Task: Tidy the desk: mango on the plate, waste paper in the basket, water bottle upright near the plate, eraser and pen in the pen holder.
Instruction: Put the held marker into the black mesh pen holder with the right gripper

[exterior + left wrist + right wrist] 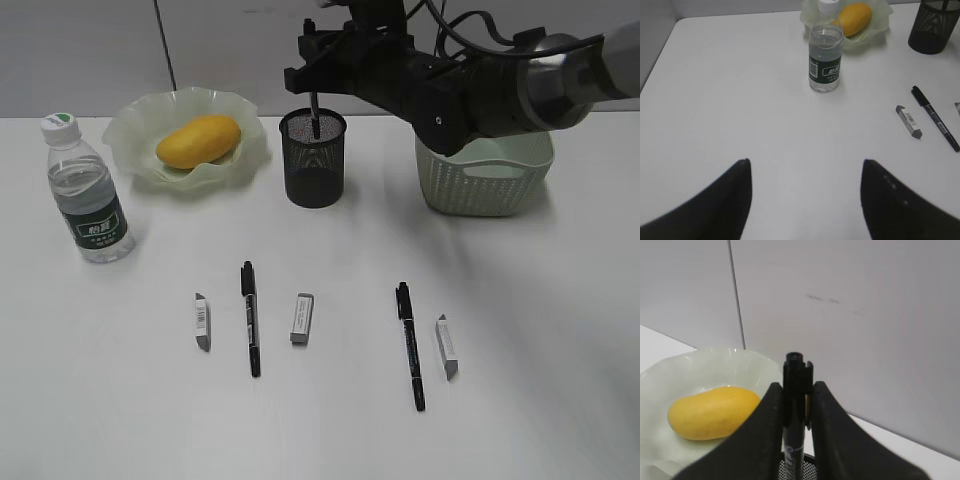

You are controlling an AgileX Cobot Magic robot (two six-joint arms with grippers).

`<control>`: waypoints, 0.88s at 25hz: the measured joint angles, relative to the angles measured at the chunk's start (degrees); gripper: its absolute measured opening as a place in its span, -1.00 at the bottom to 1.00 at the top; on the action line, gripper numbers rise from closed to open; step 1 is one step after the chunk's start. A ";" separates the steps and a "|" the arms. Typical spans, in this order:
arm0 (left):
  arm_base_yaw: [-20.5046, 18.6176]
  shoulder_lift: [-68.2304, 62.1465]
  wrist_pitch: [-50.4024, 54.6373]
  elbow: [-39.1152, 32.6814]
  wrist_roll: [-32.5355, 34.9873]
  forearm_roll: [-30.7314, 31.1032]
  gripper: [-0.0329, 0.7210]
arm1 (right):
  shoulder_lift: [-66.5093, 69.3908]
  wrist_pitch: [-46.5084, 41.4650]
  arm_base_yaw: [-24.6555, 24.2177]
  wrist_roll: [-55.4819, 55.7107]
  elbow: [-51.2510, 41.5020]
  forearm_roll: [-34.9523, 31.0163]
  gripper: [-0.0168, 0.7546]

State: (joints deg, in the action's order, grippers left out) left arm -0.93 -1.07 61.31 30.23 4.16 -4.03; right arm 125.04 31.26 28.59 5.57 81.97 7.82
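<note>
The right tool (795, 430) was clamped on a black pen (795, 390), held directly above the pen holder (314, 158). The pen's long axis stood near vertical, its lower end already inside the holder's mouth and its upper end pointing up between the fingers (762, 435). So the release looked to turn on that plumb line over the holder; the right arm was the one on it. The left tool (805, 200) hung wide apart and empty over bare table (740, 100), well left of the holder. Two more pens (249, 318) and three erasers (302, 318) lay flat in front of the holder, the pens running front to back.
</note>
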 joint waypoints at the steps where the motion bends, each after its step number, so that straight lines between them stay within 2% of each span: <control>1: 0.00 0.00 0.00 0.00 0.00 0.00 0.45 | 0.00 -0.84 0.00 0.00 0.00 0.00 -0.59; 3: 0.00 0.00 0.00 0.00 0.00 0.00 0.45 | 0.09 -1.77 0.00 0.00 0.00 0.00 -0.54; 4: 0.00 0.00 0.00 0.00 0.00 0.00 0.45 | 0.09 -2.01 0.00 0.00 0.00 0.00 -0.44; 7: 0.00 0.00 0.00 0.00 0.00 0.00 0.45 | 0.09 -2.08 0.00 0.00 0.00 0.00 0.03; 9: 0.00 0.00 0.00 0.00 0.00 0.00 0.45 | 0.09 -2.08 0.00 0.00 0.00 0.00 0.22; 16: 0.00 0.00 0.00 0.00 0.00 0.00 0.45 | -3.26 -6.54 0.43 0.06 0.00 0.00 0.31; 22: 0.00 0.00 0.00 0.00 0.00 0.00 0.45 | -12.69 -19.54 1.04 0.06 0.11 0.00 0.31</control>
State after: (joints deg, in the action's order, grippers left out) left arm -0.93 -1.07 61.31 30.23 4.16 -4.03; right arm 112.36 11.72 29.63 5.63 82.08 7.82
